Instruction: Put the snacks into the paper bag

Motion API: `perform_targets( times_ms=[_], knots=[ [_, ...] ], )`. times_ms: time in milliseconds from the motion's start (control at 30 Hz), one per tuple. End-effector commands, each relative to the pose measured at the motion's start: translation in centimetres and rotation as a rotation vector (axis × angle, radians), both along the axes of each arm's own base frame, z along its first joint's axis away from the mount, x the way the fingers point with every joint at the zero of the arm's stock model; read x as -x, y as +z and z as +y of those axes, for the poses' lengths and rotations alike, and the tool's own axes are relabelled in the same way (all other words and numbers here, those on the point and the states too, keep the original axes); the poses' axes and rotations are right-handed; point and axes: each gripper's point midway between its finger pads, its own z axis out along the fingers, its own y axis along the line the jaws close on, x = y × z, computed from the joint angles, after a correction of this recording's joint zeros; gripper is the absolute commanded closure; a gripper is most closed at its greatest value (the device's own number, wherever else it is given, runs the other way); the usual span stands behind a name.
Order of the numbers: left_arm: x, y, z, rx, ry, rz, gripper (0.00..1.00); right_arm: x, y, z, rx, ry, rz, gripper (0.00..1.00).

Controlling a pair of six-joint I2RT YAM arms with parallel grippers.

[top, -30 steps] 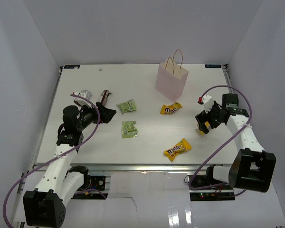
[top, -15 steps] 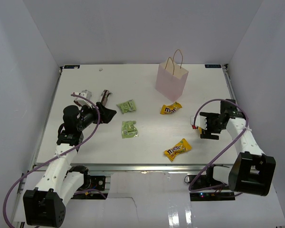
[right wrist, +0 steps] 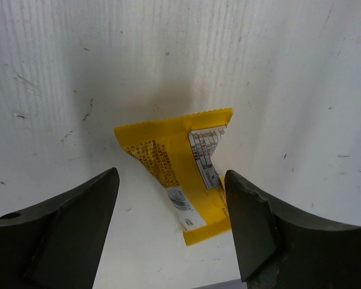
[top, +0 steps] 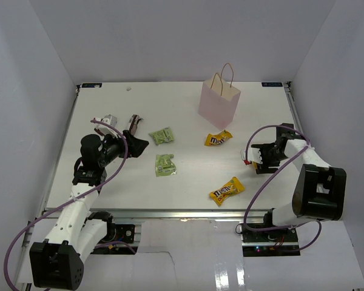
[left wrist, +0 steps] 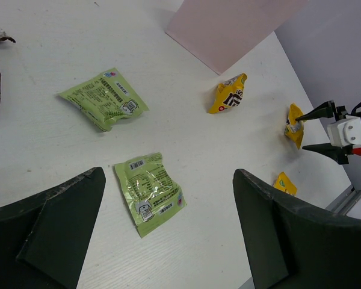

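The pink paper bag (top: 219,103) stands upright at the back centre. On the table lie two yellow packets (top: 218,139) (top: 226,190), two green pouches (top: 162,136) (top: 164,164) and two brown bars (top: 135,123) (top: 107,121). A third yellow packet (right wrist: 168,162) lies flat between the fingers of my right gripper (right wrist: 170,180). That gripper is open: its right finger stands at the packet's edge and a gap shows on the left. My left gripper (left wrist: 168,176) hovers wide open to the left of the green pouches, pointing towards them, holding nothing.
White walls close in the table on three sides. The bag's cord handles (top: 225,73) stand up above its mouth. The right arm's cable (top: 264,182) loops over the table's right side. In the left wrist view the bag's wall (left wrist: 228,30) is at the top.
My right gripper has turned and come down over the yellow packet at the right, and its jaws have narrowed around it. The left arm and the other snacks have not moved.
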Motion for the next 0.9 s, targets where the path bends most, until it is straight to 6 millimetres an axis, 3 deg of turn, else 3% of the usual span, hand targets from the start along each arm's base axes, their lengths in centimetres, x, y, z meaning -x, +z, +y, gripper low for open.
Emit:
perform_targets(
  times_ms=[0,267,500,600,700,733,800,833,867],
  knots=[
    [-0.3,2.0,-0.2,0.004,-0.008,-0.044,0.02,-0.1,-1.4,-0.2,0.016,0.002,-0.003,0.23],
    [-0.3,1.8,-0.2,0.003,-0.007,-0.038,0.02,0.1,-3.1,-0.4,0.015,-0.035,0.038,0.31],
    [-0.3,1.8,-0.2,0.002,-0.008,-0.037,0.02,0.2,-2.1,-0.1,-0.004,-0.06,0.023,0.59],
    [-0.3,1.8,-0.2,0.003,-0.01,-0.037,0.02,-0.5,0.2,1.1,-0.094,-0.113,0.001,0.66],
    [-0.3,1.8,-0.2,0.004,-0.013,-0.039,0.02,-2.0,4.2,2.9,-0.245,-0.234,0.006,0.73],
    [-0.3,1.7,-0.3,0.004,-0.014,-0.036,0.02,-3.4,6.4,3.3,-0.288,-0.263,-0.021,0.77],
    [-0.3,1.7,-0.3,0.004,-0.016,-0.034,0.02,-3.7,8.8,5.0,-0.412,-0.348,0.029,0.8],
    [-0.3,1.7,-0.3,0.004,-0.016,-0.034,0.02,-4.9,11.5,6.0,-0.483,-0.353,0.002,0.8],
    [-0.3,1.6,-0.3,0.004,-0.016,-0.033,0.02,-5.0,12.8,6.8,-0.546,-0.41,0.033,0.8]
  ],
)
